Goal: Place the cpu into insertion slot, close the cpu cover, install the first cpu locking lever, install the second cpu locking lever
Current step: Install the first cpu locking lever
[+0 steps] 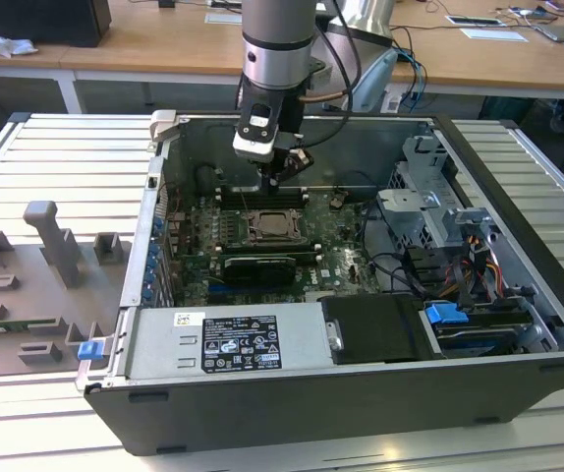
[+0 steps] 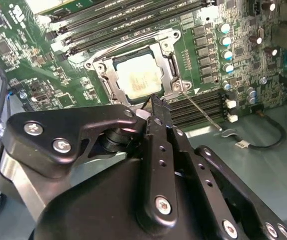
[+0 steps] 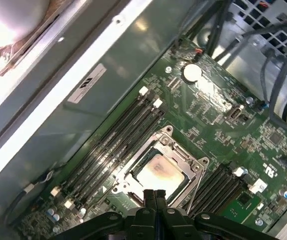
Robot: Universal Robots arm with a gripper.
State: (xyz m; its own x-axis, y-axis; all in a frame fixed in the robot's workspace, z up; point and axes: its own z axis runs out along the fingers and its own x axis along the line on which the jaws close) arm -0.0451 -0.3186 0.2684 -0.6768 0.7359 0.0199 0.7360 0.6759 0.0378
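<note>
Now my gripper (image 3: 154,193), fingers pressed together and empty, hovers just above the cpu (image 2: 139,80), seated in the insertion slot (image 2: 117,64); the cpu cover (image 2: 104,80) seems lowered around it.

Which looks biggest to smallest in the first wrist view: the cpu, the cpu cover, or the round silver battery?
1. cpu cover, which frames the cpu.
2. cpu.
3. round silver battery, clearly smallest, though it sits farther from the camera.
</note>
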